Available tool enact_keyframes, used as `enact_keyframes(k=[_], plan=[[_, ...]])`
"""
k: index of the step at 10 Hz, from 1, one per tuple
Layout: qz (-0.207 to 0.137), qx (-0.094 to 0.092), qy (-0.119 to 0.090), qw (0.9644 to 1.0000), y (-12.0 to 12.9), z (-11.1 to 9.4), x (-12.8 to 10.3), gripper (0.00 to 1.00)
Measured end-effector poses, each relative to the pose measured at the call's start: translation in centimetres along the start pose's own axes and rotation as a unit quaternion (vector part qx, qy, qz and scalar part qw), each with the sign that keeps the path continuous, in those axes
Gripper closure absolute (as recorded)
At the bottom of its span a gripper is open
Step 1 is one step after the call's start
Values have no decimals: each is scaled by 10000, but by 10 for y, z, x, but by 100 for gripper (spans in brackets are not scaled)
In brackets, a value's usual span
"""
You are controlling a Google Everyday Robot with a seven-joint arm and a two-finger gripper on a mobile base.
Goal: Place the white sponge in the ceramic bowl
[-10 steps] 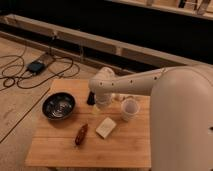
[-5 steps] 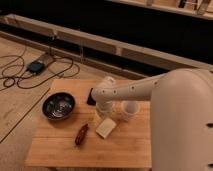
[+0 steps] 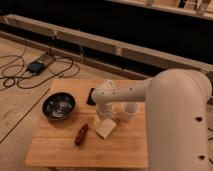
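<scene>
Wooden tabletop (image 3: 50, 150) is carrying everything. I am seeing the white sponge (image 3: 105, 129) lying near its middle, outside the dark bowl (image 3: 58, 106), which is sitting well apart at left in view. My pincer (image 3: 103, 116) is hanging right at the sponge's far edge; I cannot tell how wide it stands or whether it is gripping anything. A white cup (image 3: 129, 111) is standing nearby.

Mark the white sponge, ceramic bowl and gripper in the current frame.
white sponge (image 3: 105, 129): camera view, top face.
ceramic bowl (image 3: 58, 107): camera view, bare glossy inside.
gripper (image 3: 102, 117): camera view, lower end, just above the white sponge.
</scene>
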Motion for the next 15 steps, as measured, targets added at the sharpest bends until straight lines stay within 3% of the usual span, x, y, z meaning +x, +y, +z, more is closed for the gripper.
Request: enact_keyframes(k=[5,7,13,15], plan=[[-22,-10,-286,9996,1,9,-12,21],[-83,-29,-360,9993,-1,10,-15,36],[-276,-18,-359,9990,-2,6,-16,95],[-384,-24,-328,9987,-4,-3,-15,100]])
